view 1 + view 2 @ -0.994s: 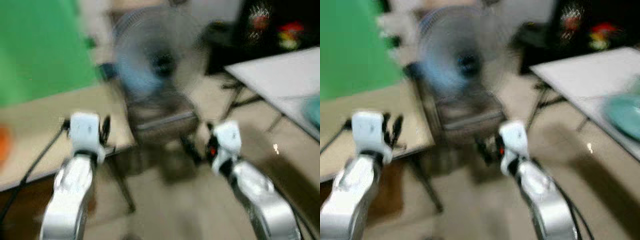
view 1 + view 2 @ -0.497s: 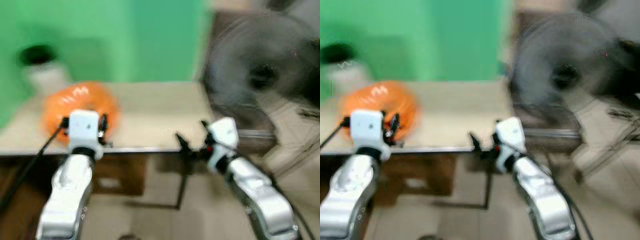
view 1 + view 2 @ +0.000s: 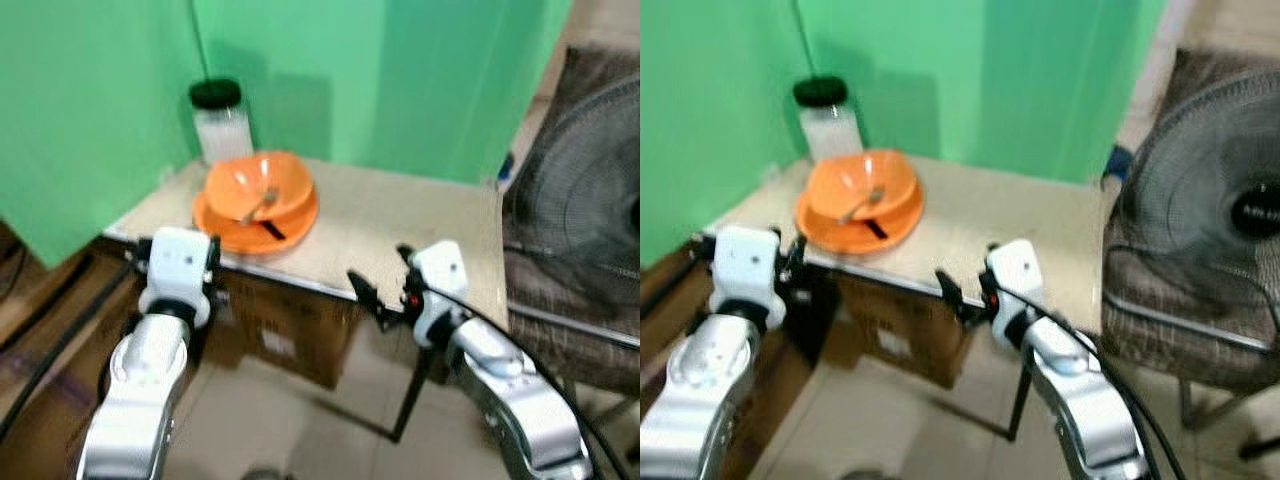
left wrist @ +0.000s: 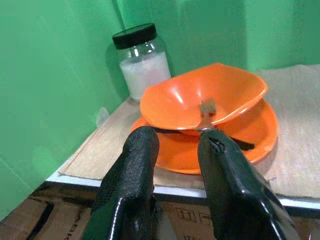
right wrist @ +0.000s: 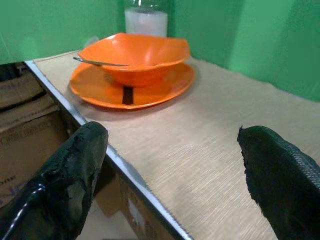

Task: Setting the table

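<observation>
The left claw (image 4: 175, 150) is hovering just short of the near edge of the table (image 3: 400, 230), its two black fingers (image 4: 137, 165) standing a small gap apart and gripping nothing. The right claw (image 5: 175, 165) is hanging at the same near edge, further right, with its fingers (image 5: 75, 160) spread wide and nothing between them.

Beyond the left claw, an orange bowl (image 3: 258, 187) is sitting on an orange plate (image 3: 255, 218) at the left end of the table, close to the near edge. A metal fork (image 4: 205, 112) is leaning inside the bowl, its handle sticking out over the near rim. A dark flat piece is lying on the plate under the bowl; what it is cannot be told.

Behind the bowl, at the far left corner, a glass jar (image 3: 221, 122) with a black lid is standing upright, filled with something white. A green backdrop (image 3: 380, 70) is hanging behind and to the left of the table. Cardboard boxes (image 3: 285, 325) are sitting under the table, and a large fan (image 3: 1210, 220) is standing to the right of it.
</observation>
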### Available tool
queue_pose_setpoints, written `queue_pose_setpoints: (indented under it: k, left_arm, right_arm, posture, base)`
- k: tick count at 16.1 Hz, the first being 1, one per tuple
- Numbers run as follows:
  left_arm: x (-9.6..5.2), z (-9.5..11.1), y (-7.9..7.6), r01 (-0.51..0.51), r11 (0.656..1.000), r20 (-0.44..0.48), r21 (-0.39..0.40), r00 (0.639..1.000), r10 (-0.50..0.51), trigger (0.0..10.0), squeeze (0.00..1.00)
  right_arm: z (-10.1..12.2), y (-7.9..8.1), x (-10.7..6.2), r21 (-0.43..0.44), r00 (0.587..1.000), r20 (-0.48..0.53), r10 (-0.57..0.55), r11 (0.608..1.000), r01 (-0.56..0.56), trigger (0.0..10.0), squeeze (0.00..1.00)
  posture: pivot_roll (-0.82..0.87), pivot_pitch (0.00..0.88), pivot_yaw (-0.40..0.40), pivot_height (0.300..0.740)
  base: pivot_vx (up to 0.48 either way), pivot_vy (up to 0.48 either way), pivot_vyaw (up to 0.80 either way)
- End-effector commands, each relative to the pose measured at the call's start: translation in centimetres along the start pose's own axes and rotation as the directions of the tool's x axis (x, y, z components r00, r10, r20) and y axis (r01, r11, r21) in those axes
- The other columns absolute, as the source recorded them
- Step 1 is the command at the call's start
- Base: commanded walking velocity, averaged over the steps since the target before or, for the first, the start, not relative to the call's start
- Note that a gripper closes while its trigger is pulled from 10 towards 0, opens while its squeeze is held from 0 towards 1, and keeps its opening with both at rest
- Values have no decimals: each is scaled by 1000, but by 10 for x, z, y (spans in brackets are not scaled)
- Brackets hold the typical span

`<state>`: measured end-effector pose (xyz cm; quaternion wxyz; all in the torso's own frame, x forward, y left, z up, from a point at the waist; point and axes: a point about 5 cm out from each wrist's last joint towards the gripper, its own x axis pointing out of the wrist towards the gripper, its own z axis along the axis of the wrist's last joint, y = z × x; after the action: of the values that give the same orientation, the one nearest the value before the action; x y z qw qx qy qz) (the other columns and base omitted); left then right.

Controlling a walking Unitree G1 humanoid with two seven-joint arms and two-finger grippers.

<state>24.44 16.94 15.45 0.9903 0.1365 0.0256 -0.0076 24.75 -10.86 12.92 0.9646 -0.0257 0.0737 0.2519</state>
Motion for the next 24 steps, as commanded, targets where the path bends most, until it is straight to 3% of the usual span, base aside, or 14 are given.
queue_pose_setpoints:
  k: [1,5,7,8,14,20,24]
  left_arm:
    - [-3,0,-2,19,1000,-1,10,1000,-19,10000,0]
    - [-3,-1,-5,43,999,3,-22,999,-43,10000,0]
    - [-3,-3,-5,43,998,-5,-51,999,-43,10000,0]
    - [-2,1,-8,66,995,16,-76,998,-65,10000,78]
    - [-2,3,-8,78,995,31,-58,997,-77,10000,71]
    - [-10,3,-4,84,996,32,-26,996,-84,10000,78]
    - [-12,2,-7,103,994,44,-22,994,-102,10000,75]
  right_arm:
    - [2,5,1,13,1000,25,0,1000,-1,10000,0]
    - [-2,9,4,87,999,23,-25,996,23,10000,0]
    - [-1,8,3,14,999,19,-32,999,31,10000,0]
    - [1,5,1,6,999,28,-39,999,39,10000,0]
    - [5,9,8,1,999,44,1,1000,-1,10000,0]
    - [8,18,21,12,998,51,43,999,-43,10000,0]
    - [15,16,28,-17,999,34,-3,1000,3,10000,0]
  posture:
    - [62,0,65,740]
    - [61,0,66,740]
    - [50,0,74,740]
    - [44,0,70,740]
    - [55,0,61,740]
    - [90,0,29,740]
    - [108,0,-6,740]
  base:
    - [0,0,800]
    - [0,0,200]
    - [0,0,0]
    - [360,0,800]
    - [373,0,800]
    - [364,0,0]
    - [343,0,0]
